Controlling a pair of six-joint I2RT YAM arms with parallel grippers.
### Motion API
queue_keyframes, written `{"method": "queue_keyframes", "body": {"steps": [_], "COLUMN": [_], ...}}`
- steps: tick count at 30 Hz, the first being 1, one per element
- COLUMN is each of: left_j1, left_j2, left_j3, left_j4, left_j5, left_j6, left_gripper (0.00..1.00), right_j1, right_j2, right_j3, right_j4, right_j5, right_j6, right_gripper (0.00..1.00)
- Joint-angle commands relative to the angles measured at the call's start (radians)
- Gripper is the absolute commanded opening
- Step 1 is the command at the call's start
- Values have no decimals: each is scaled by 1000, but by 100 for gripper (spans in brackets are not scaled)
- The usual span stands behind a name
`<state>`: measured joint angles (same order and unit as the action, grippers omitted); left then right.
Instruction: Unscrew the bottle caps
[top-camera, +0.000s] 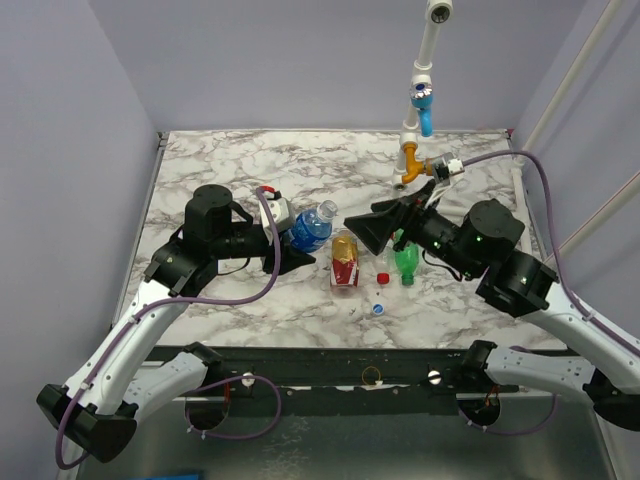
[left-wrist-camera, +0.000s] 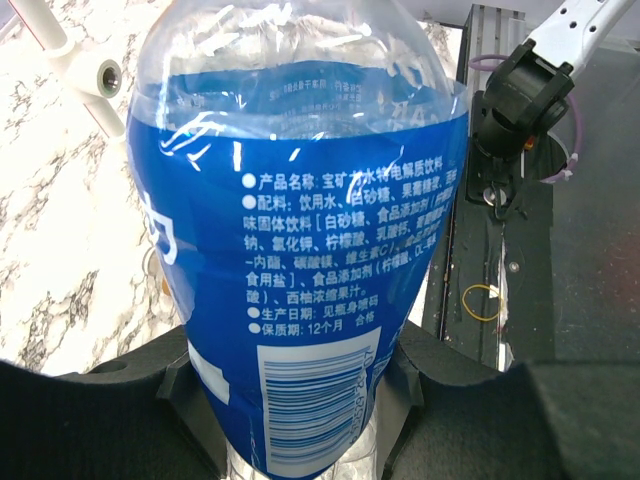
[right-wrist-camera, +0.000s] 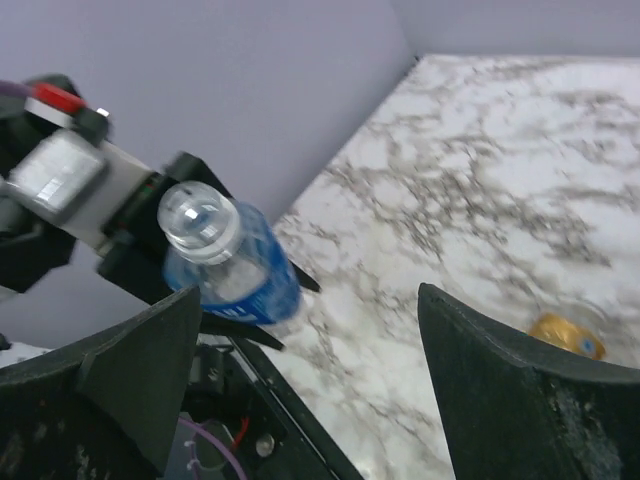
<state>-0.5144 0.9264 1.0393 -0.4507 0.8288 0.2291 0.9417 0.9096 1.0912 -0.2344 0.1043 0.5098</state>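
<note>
My left gripper (top-camera: 298, 246) is shut on the blue-labelled clear bottle (top-camera: 312, 228) and holds it tilted above the table. The label fills the left wrist view (left-wrist-camera: 300, 250), between the fingers (left-wrist-camera: 420, 380). My right gripper (top-camera: 375, 226) is open and empty just right of the bottle's narrow end (right-wrist-camera: 200, 222). I cannot tell if a cap is on that end. The amber bottle (top-camera: 345, 260) and the green bottle (top-camera: 405, 262) are on the table. A red-capped clear bottle and a loose bluish-white cap (top-camera: 378, 308) lie beside them.
A white pipe with blue and orange fittings (top-camera: 421, 120) hangs over the back right of the marble table (top-camera: 220, 170). Lilac walls close in three sides. A black rail (top-camera: 330, 365) runs along the near edge. The amber bottle's gold top (right-wrist-camera: 567, 335) shows below my right fingers.
</note>
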Motion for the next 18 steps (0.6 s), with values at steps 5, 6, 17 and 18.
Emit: {"method": "queue_keyframes", "body": {"steps": [5, 6, 17, 18], "left_j1": [2, 2, 2, 2], "left_j2": [-18, -16, -10, -6], "left_j3": [8, 9, 8, 8], "left_j4": [21, 20, 20, 20], "left_j5": [5, 5, -2, -12], "left_j6": [1, 1, -6, -13], "left_gripper": [14, 14, 23, 36], "right_j1": [6, 6, 6, 6], "right_j2": [195, 214, 270, 271], "right_j3": [158, 165, 161, 160], "right_j4": [174, 185, 225, 224], "right_j5": [-216, -221, -228, -225], "right_j6": [-90, -87, -73, -74], "right_gripper": [92, 91, 26, 20]}}
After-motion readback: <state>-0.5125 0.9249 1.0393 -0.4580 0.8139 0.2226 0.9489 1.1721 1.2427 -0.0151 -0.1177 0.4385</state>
